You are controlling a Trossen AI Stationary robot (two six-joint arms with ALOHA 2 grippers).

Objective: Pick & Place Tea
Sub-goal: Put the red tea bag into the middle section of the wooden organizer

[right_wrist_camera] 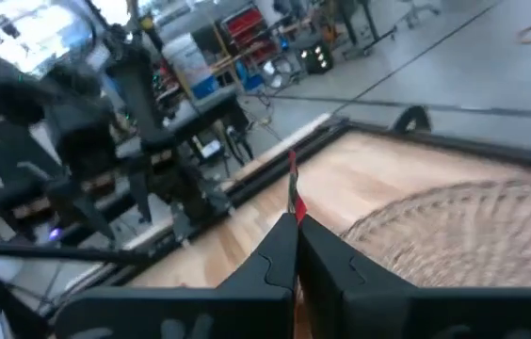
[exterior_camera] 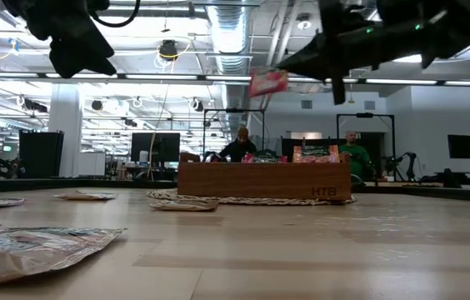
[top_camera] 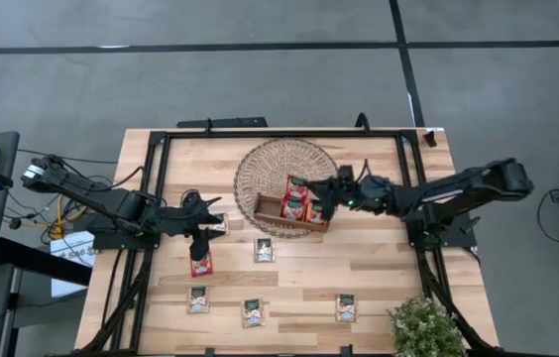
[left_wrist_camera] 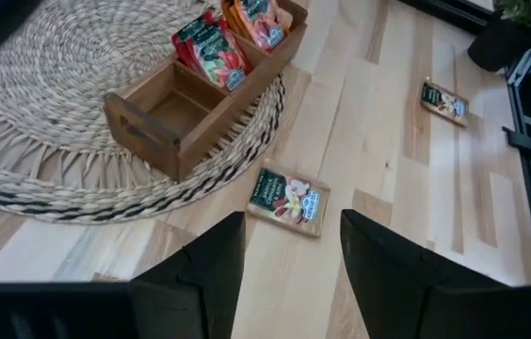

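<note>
The right claw (exterior_camera: 278,73) pinches a red tea sachet (exterior_camera: 267,82) by its edge above the tray (exterior_camera: 262,181); it could slip and miss; the left claw (left_wrist_camera: 292,247) hangs open.

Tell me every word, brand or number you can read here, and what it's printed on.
"HTB": on the front wall of the brown wooden compartment tray, low view, right end; faint, so uncertain.
Red and cream flat tea sachets: print too small and blurred to read.
White paper sheet beside the table: dark marks, unreadable.
Nothing else legible.
</note>
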